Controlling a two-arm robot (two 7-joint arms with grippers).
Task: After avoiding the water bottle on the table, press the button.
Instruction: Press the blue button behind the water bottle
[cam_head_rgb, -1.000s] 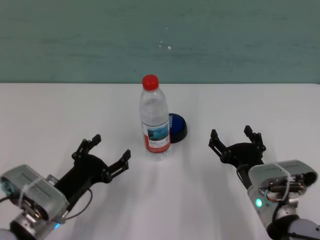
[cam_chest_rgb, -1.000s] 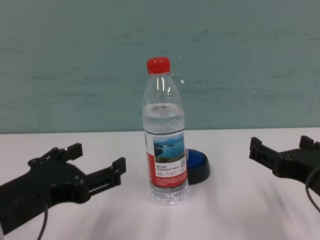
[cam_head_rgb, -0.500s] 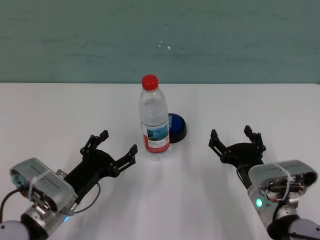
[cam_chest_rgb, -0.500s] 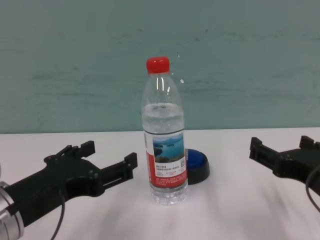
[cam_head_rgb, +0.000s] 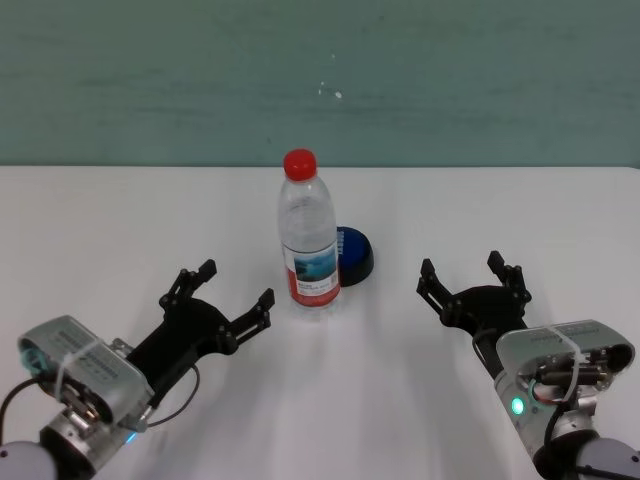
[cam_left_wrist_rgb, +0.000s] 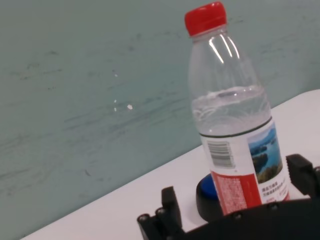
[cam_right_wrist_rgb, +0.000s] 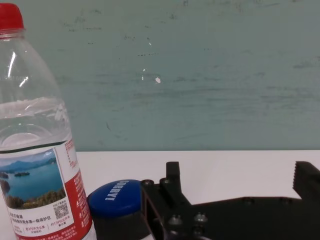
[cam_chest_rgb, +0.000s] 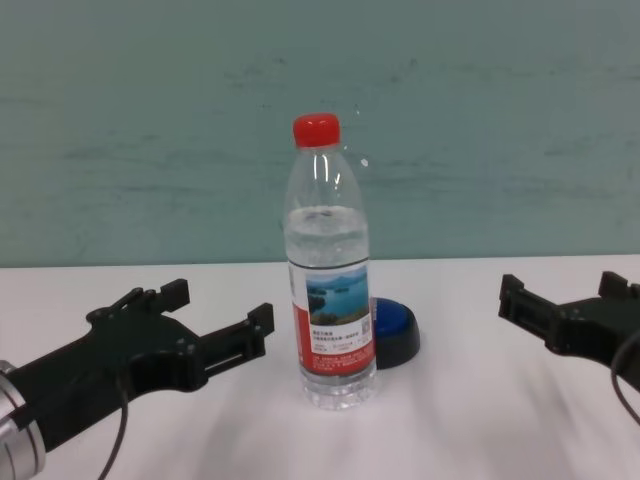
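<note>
White table (cam_head_rgb: 100, 220) wide and bare toward both side edges. Upright bottle (cam_head_rgb: 309, 235) mid-table, blue button (cam_head_rgb: 354, 254) just behind, on its right. Left gripper (cam_head_rgb: 234, 296) spread wide near the bottle's left — right gripper (cam_head_rgb: 470, 277) likewise spread, well apart.

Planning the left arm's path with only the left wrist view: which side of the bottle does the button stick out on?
Observer: Head view shows the button behind the water bottle, peeking out on the robot's right.
Operator: Where's the right tool?
Observer: The right tool is open over the table, right of the bottle, well apart from it.
Operator: Left tool clearance?
Observer: The left tool is open, short of the bottle, not touching.
</note>
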